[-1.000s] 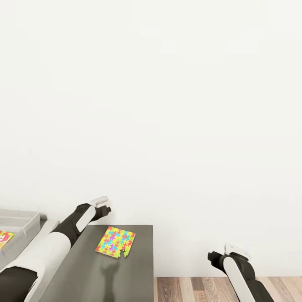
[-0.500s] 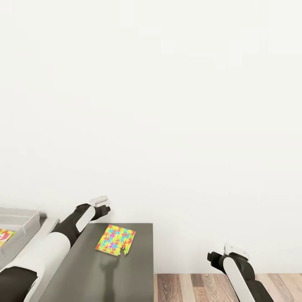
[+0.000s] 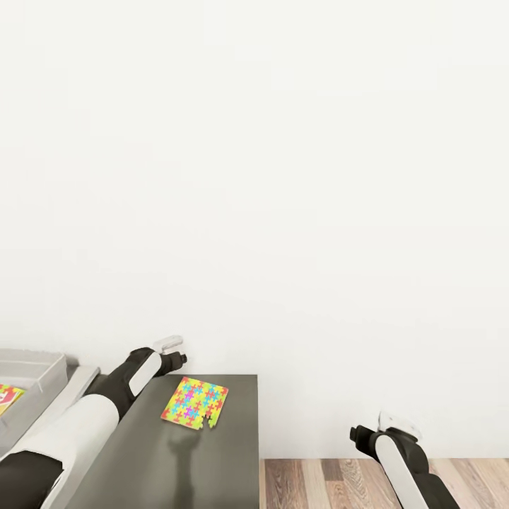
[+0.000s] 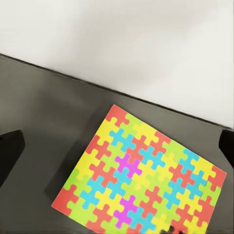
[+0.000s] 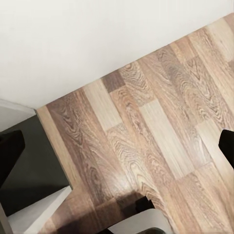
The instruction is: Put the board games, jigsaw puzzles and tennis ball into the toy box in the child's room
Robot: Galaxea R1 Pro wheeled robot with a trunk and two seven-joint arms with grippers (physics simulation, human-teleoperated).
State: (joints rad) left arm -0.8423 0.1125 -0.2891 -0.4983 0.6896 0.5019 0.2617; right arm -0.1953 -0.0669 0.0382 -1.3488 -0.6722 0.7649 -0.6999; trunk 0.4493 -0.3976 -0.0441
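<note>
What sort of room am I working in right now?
Probably a child's room or playroom: a bright jigsaw puzzle lies on a dark grey unit against a plain white wall, a grey toy box sits beside it, and there is wood plank floor.

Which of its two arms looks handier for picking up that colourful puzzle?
Left. The left gripper hangs over the dark unit beside the puzzle, open toward it. The right gripper faces bare floor.
</note>
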